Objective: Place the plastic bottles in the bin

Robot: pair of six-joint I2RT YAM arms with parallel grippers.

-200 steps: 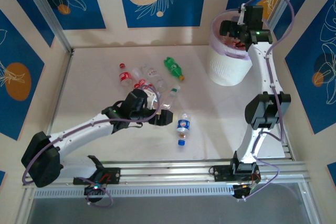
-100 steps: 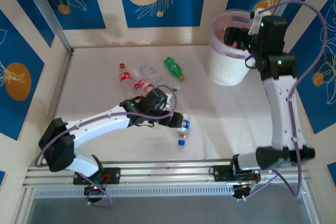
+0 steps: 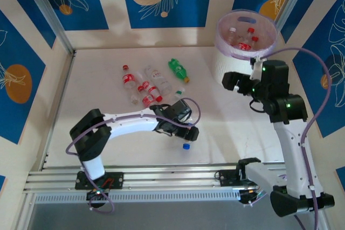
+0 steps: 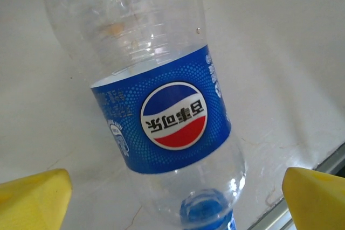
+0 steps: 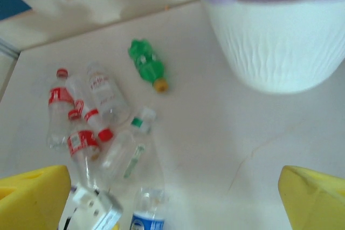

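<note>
A blue-labelled bottle (image 4: 161, 117) lies on the table between my left gripper's (image 4: 175, 203) wide-apart yellow fingertips (image 4: 33, 197), its blue cap (image 3: 186, 146) pointing toward the near rail. From above, my left gripper (image 3: 187, 131) hangs low over that bottle. Several red-labelled bottles (image 3: 141, 86) and a green one (image 3: 178, 69) lie at the table's middle left. The white bin (image 3: 220, 35) stands at the far right with several bottles (image 3: 242, 40) inside. My right gripper (image 3: 230, 81) is open and empty, in front of the bin (image 5: 280, 52).
A clear bottle with a green-and-white cap (image 5: 129, 144) lies just beyond the blue-labelled one (image 5: 145, 216). The metal rail (image 3: 172, 176) runs along the near edge. Bare table (image 3: 221, 117) lies between the bottles and the bin.
My right gripper has drawn back from over the bin toward the near side and now faces the table. My left gripper has moved right, onto the blue-labelled bottle.
</note>
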